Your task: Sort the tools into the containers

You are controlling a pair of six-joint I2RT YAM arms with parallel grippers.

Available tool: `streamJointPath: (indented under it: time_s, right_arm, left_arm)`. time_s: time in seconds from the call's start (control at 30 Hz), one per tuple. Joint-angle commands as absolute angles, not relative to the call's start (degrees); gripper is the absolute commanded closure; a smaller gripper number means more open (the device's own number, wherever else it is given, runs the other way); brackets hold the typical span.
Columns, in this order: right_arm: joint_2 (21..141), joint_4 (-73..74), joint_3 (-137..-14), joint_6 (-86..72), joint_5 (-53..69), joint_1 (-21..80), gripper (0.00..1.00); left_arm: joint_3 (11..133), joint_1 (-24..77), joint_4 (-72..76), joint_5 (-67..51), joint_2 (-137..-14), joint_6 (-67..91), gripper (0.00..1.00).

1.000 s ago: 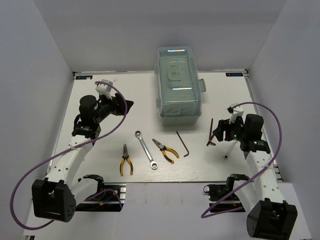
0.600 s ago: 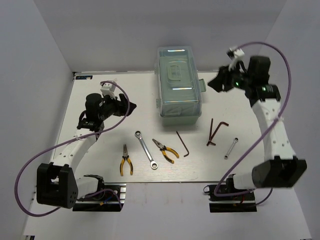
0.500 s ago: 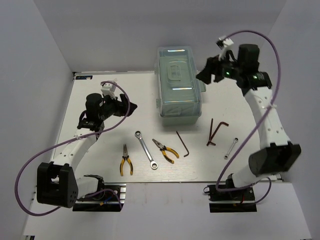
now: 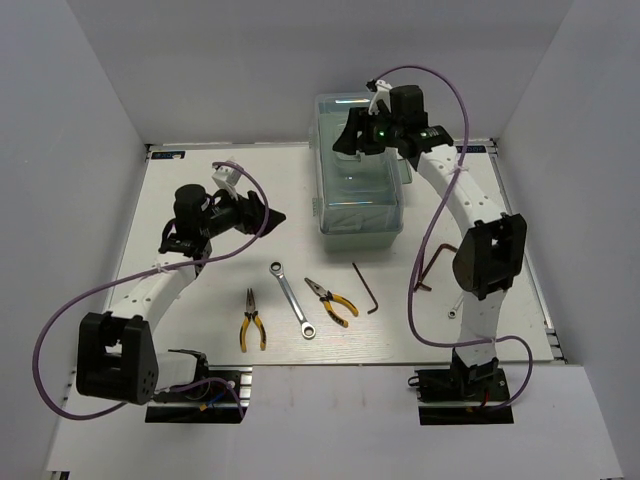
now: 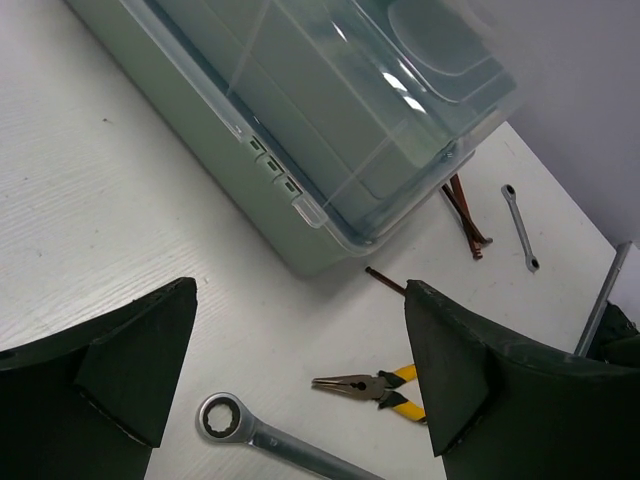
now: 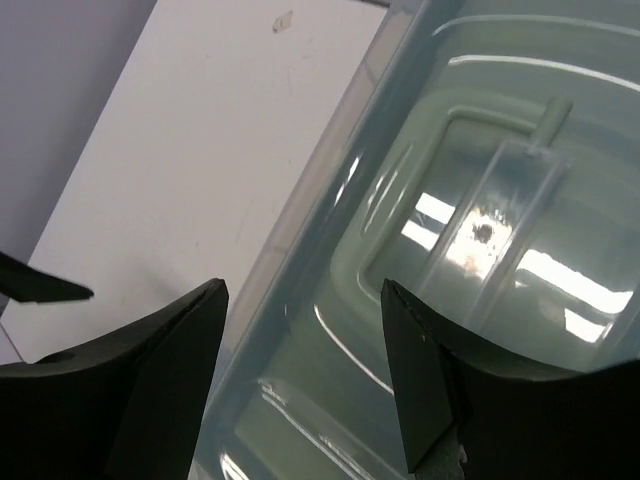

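Right gripper (image 6: 300, 400): fingers are standing spread, pinching nothing, hovering directly over the toolbox (image 4: 358, 205) lid, with the lid handle (image 6: 500, 215) just ahead of them. Left gripper (image 5: 300, 390): fingers are likewise spread and empty, pointing at the box's left wall. We are judging the right arm nearer the lid. The box's long axis is running away from the arm bases. Pliers (image 4: 331, 301) and long wrench (image 4: 292, 297) are lying loose behind the fingers, outside the box.

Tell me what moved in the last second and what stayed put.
The right gripper swung from above the dark-red hex keys at the table's right side, far and leftward, to hover over the toolbox lid, jaws open and empty. The left gripper edged slightly toward the toolbox, also open. Nothing was grasped or released. The pliers, long wrench, short wrench, black hex key and shut toolbox stayed put.
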State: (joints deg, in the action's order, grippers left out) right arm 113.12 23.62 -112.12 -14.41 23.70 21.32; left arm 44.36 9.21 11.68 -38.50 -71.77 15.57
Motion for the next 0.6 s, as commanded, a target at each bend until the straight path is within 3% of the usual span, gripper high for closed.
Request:
streamJointPath:
  time_s: [0.0, 0.57]
  right_arm:
    - [114.50, 18.28, -116.80, -19.15, 18.82, 22.23, 0.31]
    - [119.62, 18.46, -115.75, -20.83, -5.43, 28.91, 0.30]
  left_arm:
    - [44.56, 9.14, 13.27, -41.75, -72.42, 14.77, 0.05]
    - [42.10, 9.14, 23.28, -45.43, -75.14, 20.82, 0.09]
